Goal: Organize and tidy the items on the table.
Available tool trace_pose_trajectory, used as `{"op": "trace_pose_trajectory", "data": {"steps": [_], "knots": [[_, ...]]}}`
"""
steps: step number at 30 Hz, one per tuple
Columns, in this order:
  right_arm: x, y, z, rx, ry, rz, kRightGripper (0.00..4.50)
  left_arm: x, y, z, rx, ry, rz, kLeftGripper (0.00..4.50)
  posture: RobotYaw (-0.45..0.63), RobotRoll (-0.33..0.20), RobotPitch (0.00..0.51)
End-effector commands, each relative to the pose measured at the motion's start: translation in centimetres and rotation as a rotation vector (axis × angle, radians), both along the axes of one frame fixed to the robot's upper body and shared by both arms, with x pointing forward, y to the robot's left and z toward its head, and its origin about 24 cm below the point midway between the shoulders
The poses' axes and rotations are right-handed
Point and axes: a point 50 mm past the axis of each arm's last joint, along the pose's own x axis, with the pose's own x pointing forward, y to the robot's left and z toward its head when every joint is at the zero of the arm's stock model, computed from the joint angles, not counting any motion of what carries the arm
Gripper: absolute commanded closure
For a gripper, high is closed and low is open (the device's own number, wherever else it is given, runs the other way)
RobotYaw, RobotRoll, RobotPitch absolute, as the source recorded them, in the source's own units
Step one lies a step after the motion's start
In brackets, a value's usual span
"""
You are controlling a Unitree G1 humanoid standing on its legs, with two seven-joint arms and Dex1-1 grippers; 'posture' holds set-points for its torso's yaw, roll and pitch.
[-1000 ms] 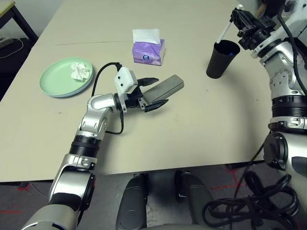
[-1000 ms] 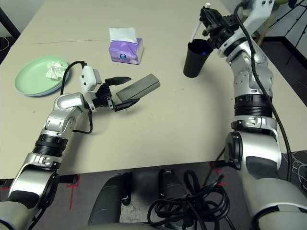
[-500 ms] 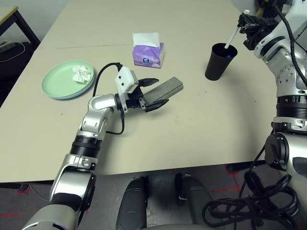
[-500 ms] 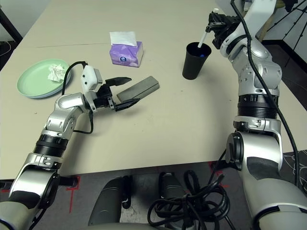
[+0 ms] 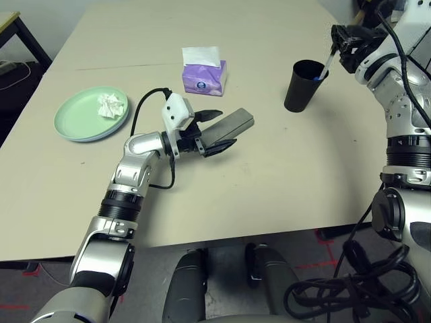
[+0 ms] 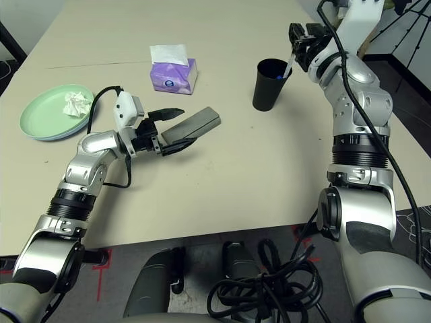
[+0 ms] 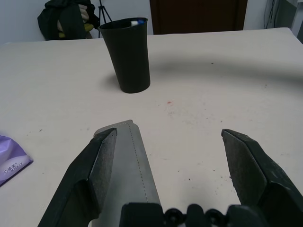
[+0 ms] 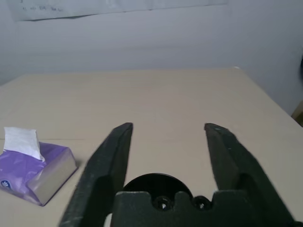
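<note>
My left gripper (image 5: 224, 128) stands open above one end of the grey glasses case (image 5: 236, 123), which lies on the table (image 5: 283, 175); in the left wrist view the case (image 7: 127, 165) lies below the fingers (image 7: 102, 156). At the far right, my right gripper (image 5: 342, 42) hovers open just above the black cup (image 5: 302, 84). A thin white pen (image 5: 326, 65) leans in the cup, free of the fingers. A pale green plate (image 5: 77, 121) at the left holds a crumpled white tissue (image 5: 112, 105).
A purple tissue box (image 5: 203, 70) stands behind the case, between plate and cup. The table's front edge runs close beneath my left forearm. A dark-framed desk (image 5: 17, 27) sits off the far left corner.
My right gripper has opened and let go of the white pen, which has dropped lower into the black cup. The left arm and the case have stayed put.
</note>
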Motion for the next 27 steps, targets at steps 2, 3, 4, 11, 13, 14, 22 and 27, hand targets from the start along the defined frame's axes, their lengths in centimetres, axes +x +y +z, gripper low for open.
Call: {"op": "trace_pose_trajectory", "data": {"steps": [2,3,4,11,13,14,22,27], "knots": [[0.0,-0.2,0.0,0.008,-0.013,0.000,0.03,-0.1,-0.3,0.2,0.002,-0.008,-0.011,0.00,-0.03,0.000,0.127],[0.0,-0.3,0.0,0.006,-0.015,0.002,0.03,0.0,-0.3,0.2,0.002,-0.008,-0.011,0.00,-0.03,0.000,0.127],[-0.1,-0.3,0.0,0.006,-0.015,0.004,0.03,0.0,-0.3,0.2,0.002,-0.008,-0.011,0.00,-0.03,0.000,0.127],[-2.1,1.3,-1.5,-0.062,-0.145,0.293,0.03,0.2,0.0,0.0,-0.008,0.012,0.031,0.00,-0.03,0.000,0.127],[-2.9,1.4,-3.0,-0.078,-0.145,0.361,0.03,0.3,0.1,0.1,-0.028,0.020,0.058,0.00,-0.03,0.000,0.127],[-3.2,1.2,-3.8,-0.082,-0.133,0.377,0.03,0.4,0.1,0.1,-0.042,0.024,0.075,0.00,-0.03,0.000,0.128],[-4.7,-0.2,-9.6,-0.127,-0.042,0.230,0.03,2.8,1.6,1.2,-0.229,-0.036,0.509,0.00,-0.02,0.000,0.133],[-4.4,0.0,-12.2,-0.151,0.034,0.045,0.03,3.5,3.9,1.2,-0.328,-0.102,0.853,0.00,0.00,0.000,0.130]]}}
